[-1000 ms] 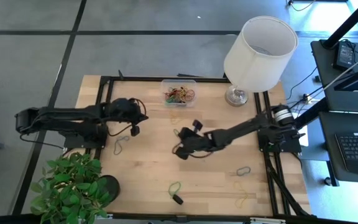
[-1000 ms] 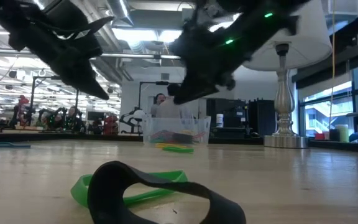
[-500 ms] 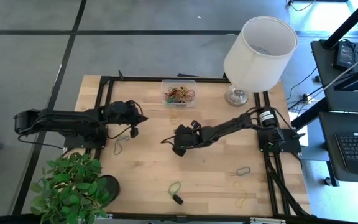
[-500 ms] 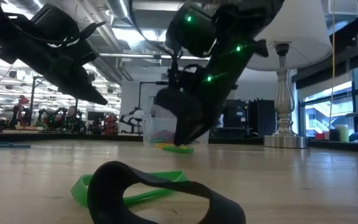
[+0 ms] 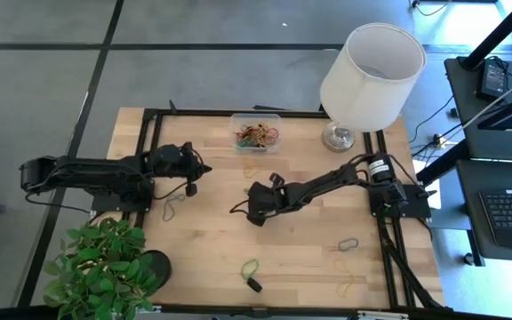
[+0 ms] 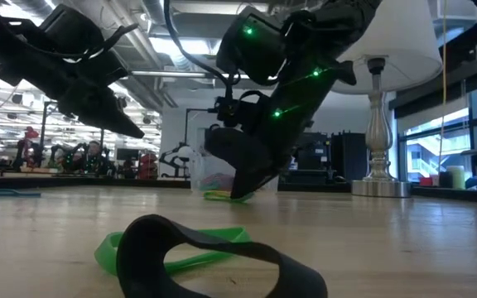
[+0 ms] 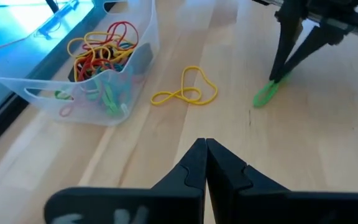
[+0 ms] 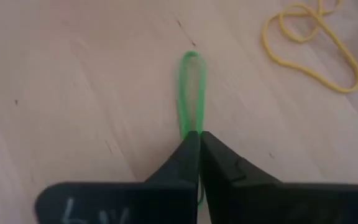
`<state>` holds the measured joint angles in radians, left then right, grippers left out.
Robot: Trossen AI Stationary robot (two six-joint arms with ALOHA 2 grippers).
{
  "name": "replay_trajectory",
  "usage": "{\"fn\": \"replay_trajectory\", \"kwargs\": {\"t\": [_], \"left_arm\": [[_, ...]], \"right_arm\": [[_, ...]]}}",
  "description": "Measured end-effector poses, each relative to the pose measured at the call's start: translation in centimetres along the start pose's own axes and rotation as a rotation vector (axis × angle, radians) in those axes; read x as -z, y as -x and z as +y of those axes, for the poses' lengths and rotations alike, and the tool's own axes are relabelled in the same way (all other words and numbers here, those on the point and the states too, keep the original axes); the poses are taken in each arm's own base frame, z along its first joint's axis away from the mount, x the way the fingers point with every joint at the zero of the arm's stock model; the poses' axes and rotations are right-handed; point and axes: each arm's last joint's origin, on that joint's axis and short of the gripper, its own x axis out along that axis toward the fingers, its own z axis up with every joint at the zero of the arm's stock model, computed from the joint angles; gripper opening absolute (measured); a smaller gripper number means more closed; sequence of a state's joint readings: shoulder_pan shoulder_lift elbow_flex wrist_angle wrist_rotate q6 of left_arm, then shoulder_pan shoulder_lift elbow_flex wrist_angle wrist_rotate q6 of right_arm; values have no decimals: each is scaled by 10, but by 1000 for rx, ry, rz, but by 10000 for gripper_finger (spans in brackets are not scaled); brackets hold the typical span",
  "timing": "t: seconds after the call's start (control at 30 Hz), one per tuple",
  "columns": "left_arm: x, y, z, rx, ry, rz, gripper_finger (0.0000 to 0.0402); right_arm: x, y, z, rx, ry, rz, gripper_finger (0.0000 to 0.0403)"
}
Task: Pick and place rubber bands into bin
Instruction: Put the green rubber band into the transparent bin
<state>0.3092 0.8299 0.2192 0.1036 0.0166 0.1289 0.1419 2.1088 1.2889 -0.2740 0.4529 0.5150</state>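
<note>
The clear bin (image 5: 256,133) (image 7: 73,68) stands near the table's far edge with several red, yellow and green rubber bands in it. My right gripper (image 5: 254,203) (image 8: 199,134) (image 6: 237,194) is down at mid-table, shut on a green rubber band (image 8: 190,87) (image 7: 266,93). A yellow band (image 7: 185,93) (image 8: 309,43) lies flat between that band and the bin. My left gripper (image 5: 190,182) (image 7: 205,146) is shut on nothing and hovers above the table, left of the bin. My right gripper pinches the green rubber band by its near end (image 8: 190,127) between the two fingertips. The fingers (image 7: 284,59) come from above, pointing down at a slant. The rest of the loop lies flat and narrow on the table, stretching away from the fingertips.
A white lampshade on a metal lamp base (image 5: 372,71) stands at the far right corner. A potted plant (image 5: 105,267) fills the near left corner. More bands lie loose: grey (image 5: 173,206) (image 5: 348,244), yellow (image 5: 345,276), and green beside a black piece (image 5: 252,276) (image 6: 214,257).
My right gripper has come down from well above the table to the tabletop and shifted a little toward the table's left, ending with its fingertips on the green band. The left arm has hardly moved.
</note>
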Motion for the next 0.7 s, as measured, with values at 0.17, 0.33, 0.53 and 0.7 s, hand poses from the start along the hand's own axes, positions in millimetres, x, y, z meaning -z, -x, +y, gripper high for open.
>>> {"fn": "replay_trajectory", "kwargs": {"t": [0.17,0.33,0.53,0.7], "left_arm": [[0,0,0,1,-59,1,3],[0,0,0,2,-58,1,1],[0,0,0,2,-42,1,5],[0,0,0,2,-42,1,1]], "right_arm": [[-15,15,-14,-17,24,-14,9],[-42,32,-42,3,18,-78,5],[-74,47,-88,13,-7,-138,3],[-112,55,-127,62,-20,-188,2]]}}
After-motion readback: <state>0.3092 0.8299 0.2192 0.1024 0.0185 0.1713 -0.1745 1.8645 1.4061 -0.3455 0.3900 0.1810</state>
